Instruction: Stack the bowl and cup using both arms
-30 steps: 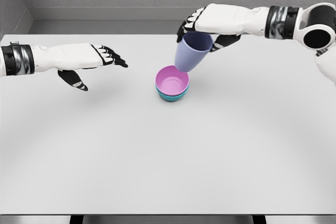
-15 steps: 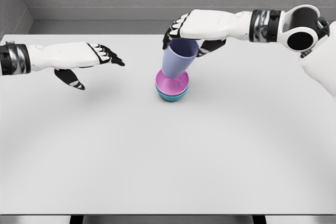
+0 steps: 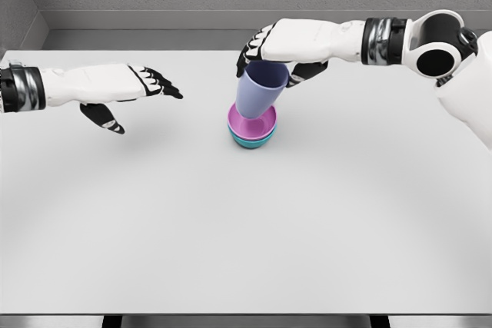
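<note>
Head view: plain cup (image 3: 260, 91) (unlabelled)

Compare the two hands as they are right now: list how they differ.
The right hand is curled around the rim of the lavender cup; the left hand holds nothing, fingers extended. The right hand sits over the stacked pink bowl and teal bowl at the table's middle; the left hand hovers off to the left, apart from them. Both are white with black fingers.

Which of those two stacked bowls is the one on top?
The pink bowl; it sits nested inside the teal bowl, whose rim shows beneath it. The right hand lowers a lilac cup into it.
</note>
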You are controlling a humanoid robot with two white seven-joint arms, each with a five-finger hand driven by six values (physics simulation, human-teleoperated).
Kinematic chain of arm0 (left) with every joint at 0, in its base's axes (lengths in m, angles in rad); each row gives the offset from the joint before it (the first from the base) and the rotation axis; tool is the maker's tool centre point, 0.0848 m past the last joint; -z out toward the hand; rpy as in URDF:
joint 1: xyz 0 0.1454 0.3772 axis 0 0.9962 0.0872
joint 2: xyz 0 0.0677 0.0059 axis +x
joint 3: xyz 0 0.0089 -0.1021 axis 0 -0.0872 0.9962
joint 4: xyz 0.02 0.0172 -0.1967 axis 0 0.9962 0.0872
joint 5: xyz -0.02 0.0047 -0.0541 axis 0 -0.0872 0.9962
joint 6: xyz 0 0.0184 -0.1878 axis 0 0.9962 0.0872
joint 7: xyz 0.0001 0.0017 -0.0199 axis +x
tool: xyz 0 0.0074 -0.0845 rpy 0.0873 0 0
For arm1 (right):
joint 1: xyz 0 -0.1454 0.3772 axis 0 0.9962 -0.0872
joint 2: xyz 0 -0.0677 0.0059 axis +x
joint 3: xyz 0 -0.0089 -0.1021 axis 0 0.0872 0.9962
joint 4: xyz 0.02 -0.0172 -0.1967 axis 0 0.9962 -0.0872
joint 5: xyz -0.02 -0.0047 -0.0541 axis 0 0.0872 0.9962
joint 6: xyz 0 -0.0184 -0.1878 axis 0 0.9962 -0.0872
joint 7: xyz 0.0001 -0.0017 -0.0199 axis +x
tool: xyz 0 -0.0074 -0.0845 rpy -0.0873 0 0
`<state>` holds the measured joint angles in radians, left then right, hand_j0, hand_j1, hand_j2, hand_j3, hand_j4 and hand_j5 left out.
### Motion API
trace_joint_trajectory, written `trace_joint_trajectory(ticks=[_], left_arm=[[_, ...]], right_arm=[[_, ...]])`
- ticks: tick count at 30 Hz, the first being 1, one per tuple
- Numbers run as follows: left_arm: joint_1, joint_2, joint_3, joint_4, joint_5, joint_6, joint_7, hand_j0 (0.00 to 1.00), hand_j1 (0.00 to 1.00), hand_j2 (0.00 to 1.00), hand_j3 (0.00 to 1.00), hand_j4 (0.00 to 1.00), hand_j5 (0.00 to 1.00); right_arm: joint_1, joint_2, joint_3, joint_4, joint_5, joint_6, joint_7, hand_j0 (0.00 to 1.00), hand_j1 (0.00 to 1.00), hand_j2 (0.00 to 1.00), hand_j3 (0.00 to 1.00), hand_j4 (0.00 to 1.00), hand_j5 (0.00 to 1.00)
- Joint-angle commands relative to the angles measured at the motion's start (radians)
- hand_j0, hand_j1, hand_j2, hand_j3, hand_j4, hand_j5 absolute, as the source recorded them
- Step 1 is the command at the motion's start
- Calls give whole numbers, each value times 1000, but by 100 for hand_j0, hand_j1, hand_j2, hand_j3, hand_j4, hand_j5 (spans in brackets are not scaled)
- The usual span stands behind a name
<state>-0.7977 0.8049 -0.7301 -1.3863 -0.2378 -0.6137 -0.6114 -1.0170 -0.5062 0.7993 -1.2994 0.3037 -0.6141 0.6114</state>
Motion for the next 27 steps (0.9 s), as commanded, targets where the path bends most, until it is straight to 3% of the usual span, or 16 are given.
trace_joint_trajectory(ticks=[1, 27], left_arm=[[0, 2, 3, -7, 6, 3, 1, 100, 100, 100, 100, 100, 100], [11, 7, 5, -31, 6, 3, 1, 100, 100, 100, 100, 100, 100]], right_arm=[[0, 0, 3, -1, -6, 3, -1, 71, 71, 71, 71, 71, 71], [-5, 9, 54, 5, -6, 3, -1, 71, 71, 71, 71, 71, 71]])
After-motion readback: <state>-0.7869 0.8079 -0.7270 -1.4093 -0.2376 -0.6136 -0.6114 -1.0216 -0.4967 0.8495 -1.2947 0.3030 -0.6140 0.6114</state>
